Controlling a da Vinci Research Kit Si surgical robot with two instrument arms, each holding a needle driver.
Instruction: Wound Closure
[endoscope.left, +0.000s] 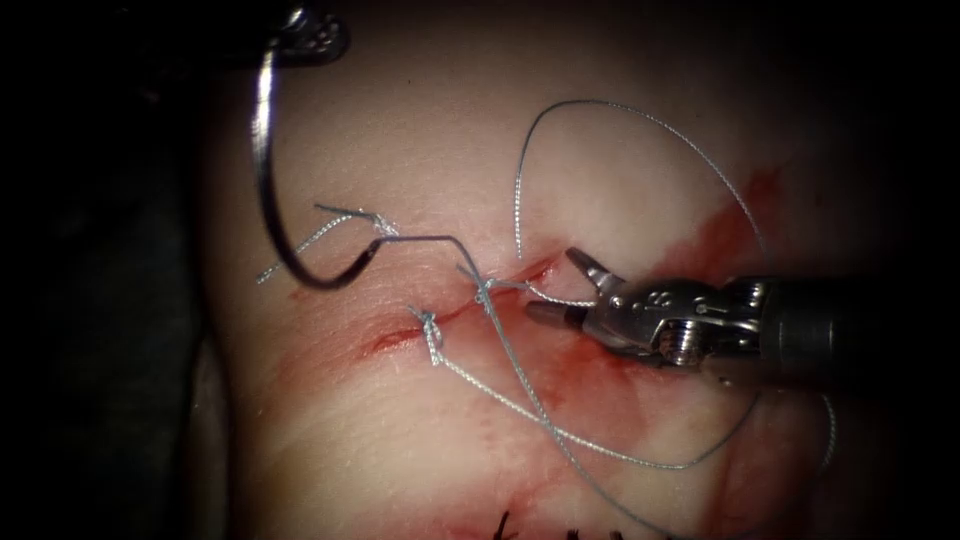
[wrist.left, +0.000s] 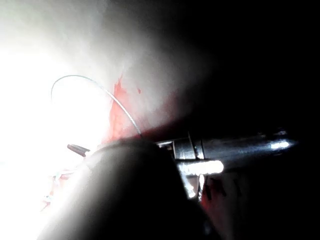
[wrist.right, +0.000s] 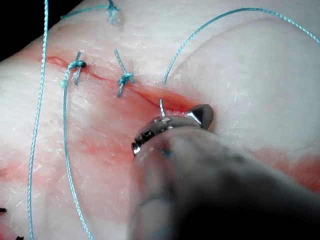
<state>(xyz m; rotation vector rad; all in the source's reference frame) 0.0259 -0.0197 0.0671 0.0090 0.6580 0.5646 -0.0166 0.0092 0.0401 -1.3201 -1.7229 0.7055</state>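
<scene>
— What does the left tool (endoscope.left: 312, 35) hold?
— The needle (endoscope.left: 268, 170), clenched at its upper end; the dark steel curve hangs clear above the tissue (endoscope.left: 400, 130), left of the cut (endoscope.left: 455, 305), its thread end free.
— The thread (endoscope.left: 620, 110)?
— Pale, braided, knotted twice along the cut, looping wide.
— The right tool (endoscope.left: 560, 285)?
— Jaws parted at the cut's right end, grasping nothing.

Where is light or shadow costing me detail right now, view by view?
Endoscope view: the centre is lit and the edges are dark. The left tool sits in shadow, jaws shut on one end of the needle, which hangs clear of the tissue, left of the cut. The right tool is well lit, open, holding nothing. Left wrist view: glare washes out the tissue. Right wrist view: thread is evenly lit.
</scene>
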